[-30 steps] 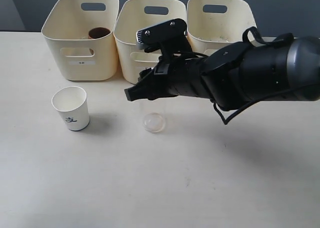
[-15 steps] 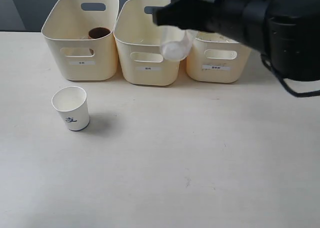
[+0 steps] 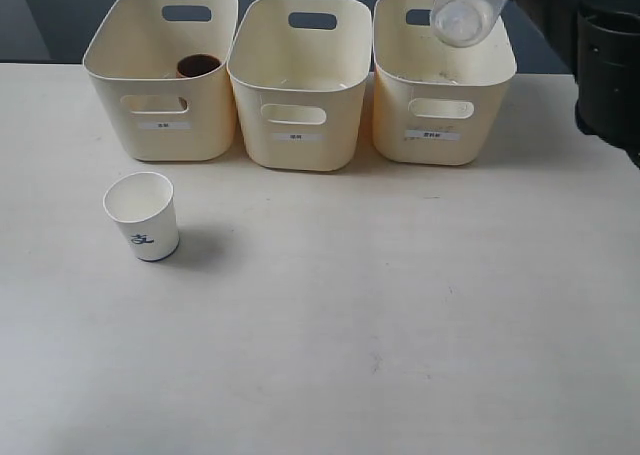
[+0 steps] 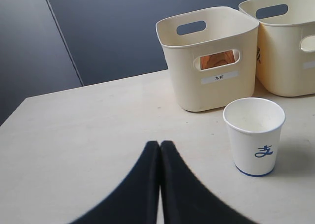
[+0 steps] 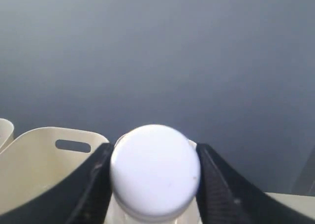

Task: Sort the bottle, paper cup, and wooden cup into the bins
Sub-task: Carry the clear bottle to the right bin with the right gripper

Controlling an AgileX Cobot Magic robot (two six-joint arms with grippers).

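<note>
My right gripper (image 5: 153,148) is shut on the bottle (image 5: 155,172), its white cap filling the space between the black fingers. In the exterior view the clear bottle (image 3: 463,17) hangs tilted in the air over the right bin (image 3: 440,145). The paper cup (image 3: 143,215) stands upright on the table in front of the left bin (image 3: 160,125). The wooden cup (image 3: 198,66) sits inside that left bin. The middle bin (image 3: 295,145) looks empty. My left gripper (image 4: 160,144) is shut on nothing, well above the table, well short of the paper cup (image 4: 254,135).
The three bins stand in a row along the table's far edge, against a dark wall. The bulky black right arm (image 3: 610,65) fills the upper right corner of the exterior view. Through the left bin's (image 4: 211,51) handle cutout the wooden cup (image 4: 216,60) shows.
My right gripper has lifted the bottle off the table's middle and carried it up, back and to the right, from in front of the middle bin to over the right bin.
</note>
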